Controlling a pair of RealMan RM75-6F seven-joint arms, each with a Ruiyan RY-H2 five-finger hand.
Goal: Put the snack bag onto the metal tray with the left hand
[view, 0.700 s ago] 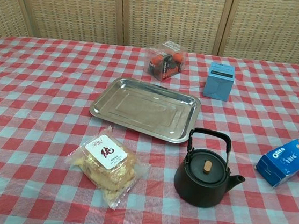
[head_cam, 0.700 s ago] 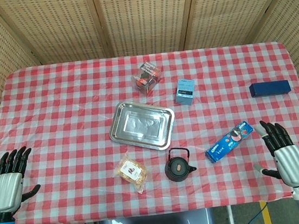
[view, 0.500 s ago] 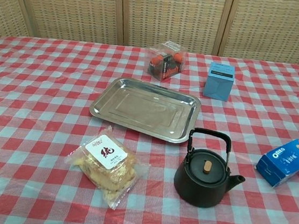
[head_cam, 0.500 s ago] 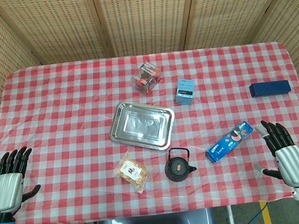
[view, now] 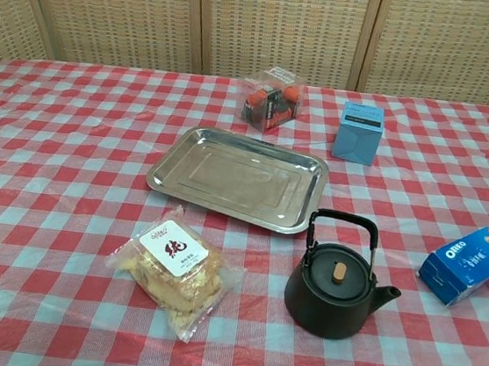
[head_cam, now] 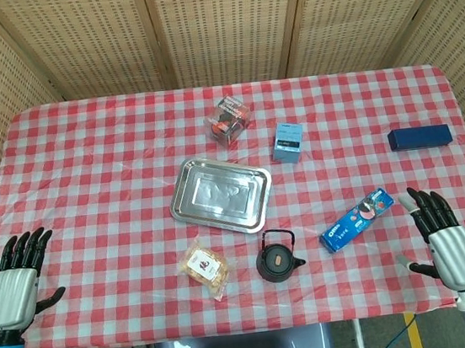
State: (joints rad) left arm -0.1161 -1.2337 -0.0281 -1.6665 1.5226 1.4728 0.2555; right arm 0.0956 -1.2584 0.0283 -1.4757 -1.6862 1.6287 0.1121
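Observation:
The snack bag (head_cam: pixel 204 267) (view: pixel 176 270), clear plastic with a white square label, lies flat on the checked cloth just in front of the metal tray (head_cam: pixel 221 194) (view: pixel 240 176), which has nothing on it. My left hand (head_cam: pixel 14 281) hovers at the table's near left corner, fingers apart and holding nothing, far left of the bag. My right hand (head_cam: pixel 444 239) is at the near right corner, likewise spread and holding nothing. Neither hand shows in the chest view.
A black teapot (head_cam: pixel 276 256) (view: pixel 337 287) stands right of the bag. A blue Oreo box (head_cam: pixel 358 220) (view: pixel 474 255) lies further right. Behind the tray are a clear box with red items (head_cam: pixel 228 118), a light blue box (head_cam: pixel 287 141) and a dark blue box (head_cam: pixel 419 137).
Both hands have stayed almost still. Nothing on the table has moved.

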